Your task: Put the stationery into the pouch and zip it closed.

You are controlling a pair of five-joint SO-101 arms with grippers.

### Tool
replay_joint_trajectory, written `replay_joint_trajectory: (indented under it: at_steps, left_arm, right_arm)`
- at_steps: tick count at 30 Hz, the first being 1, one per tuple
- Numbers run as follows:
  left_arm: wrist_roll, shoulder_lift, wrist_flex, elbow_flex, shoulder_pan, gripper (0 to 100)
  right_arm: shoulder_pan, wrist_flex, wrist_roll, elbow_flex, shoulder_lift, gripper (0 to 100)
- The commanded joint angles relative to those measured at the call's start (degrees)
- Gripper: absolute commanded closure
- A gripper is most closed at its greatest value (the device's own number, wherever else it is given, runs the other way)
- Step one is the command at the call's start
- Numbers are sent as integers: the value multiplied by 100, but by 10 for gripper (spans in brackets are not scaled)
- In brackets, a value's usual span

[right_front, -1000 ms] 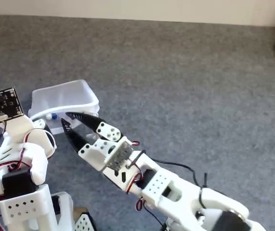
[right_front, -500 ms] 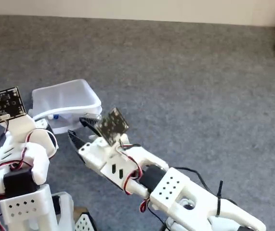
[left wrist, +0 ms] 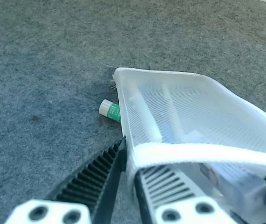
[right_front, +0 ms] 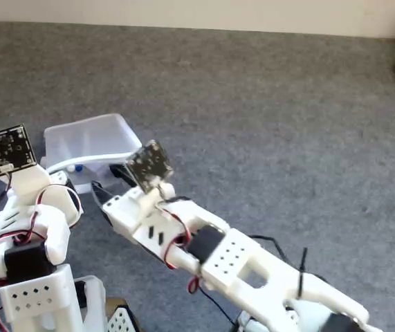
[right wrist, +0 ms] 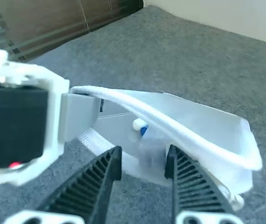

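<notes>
Firmly within left hand (left wrist: 129,157), white pouch (left wrist: 193,109) rim.

White arms (right_front: 239,263), black jaws, perhaps red wires (right_front: 19,238)

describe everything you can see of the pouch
The pouch is white, translucent mesh with a thick white zip band along its mouth, which gapes open. Its rim is held up above the grey carpet, with pens and a blue-tipped item showing through its wall. The left gripper is clamped on its edge; the right gripper hangs open just in front of it.
</notes>
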Motion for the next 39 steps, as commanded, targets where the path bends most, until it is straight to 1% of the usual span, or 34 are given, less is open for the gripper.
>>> replay_joint_trajectory:
  at_steps: [1,3,4,7,9,10,17,19,22,26,29,30,33,34,36,39]
  left_arm:
    - [-53,22,-132,-92,84,986]
    - [-53,22,-132,-92,84,986]
    - [-53,22,-132,-92,84,986]
    - [-53,22,-132,-92,84,986]
    - [-53,22,-132,-92,84,986]
    - [-53,22,-132,-92,84,986]
    - [-53,22,-132,-92,84,986]
    - [-53,22,-132,-101,84,986]
    - [-53,-127,-123,-92,110,986]
    - [-44,-831,193,-84,127,986]
    - [-53,-1552,202,224,136,986]
    - [-70,-1807,202,356,207,985]
    - [-501,-2571,211,699,629,985]
    - [-554,-2809,220,804,760,985]
    - [-563,-3169,237,919,875,985]
    - [-563,-3143,211,945,866,985]
  right_arm:
    - [84,13,-70,-602,593,843]
    - [84,31,-70,-690,716,854]
    - [92,48,-53,-708,716,880]
    - [171,75,79,-743,505,998]
    - [233,268,431,-716,251,984]
    - [251,453,536,-743,136,994]
    - [462,1895,536,-1376,-119,995]
    - [541,2105,536,-1578,-13,995]
    - [681,2158,527,-1719,215,995]
    - [690,2176,527,-1842,532,995]
    - [690,2185,536,-1930,629,995]
    - [690,2229,554,-1956,646,995]
    - [646,2624,554,-2141,690,991]
    - [602,2774,554,-2237,690,982]
    - [532,3134,536,-2413,664,934]
    - [453,3591,536,-2580,646,851]
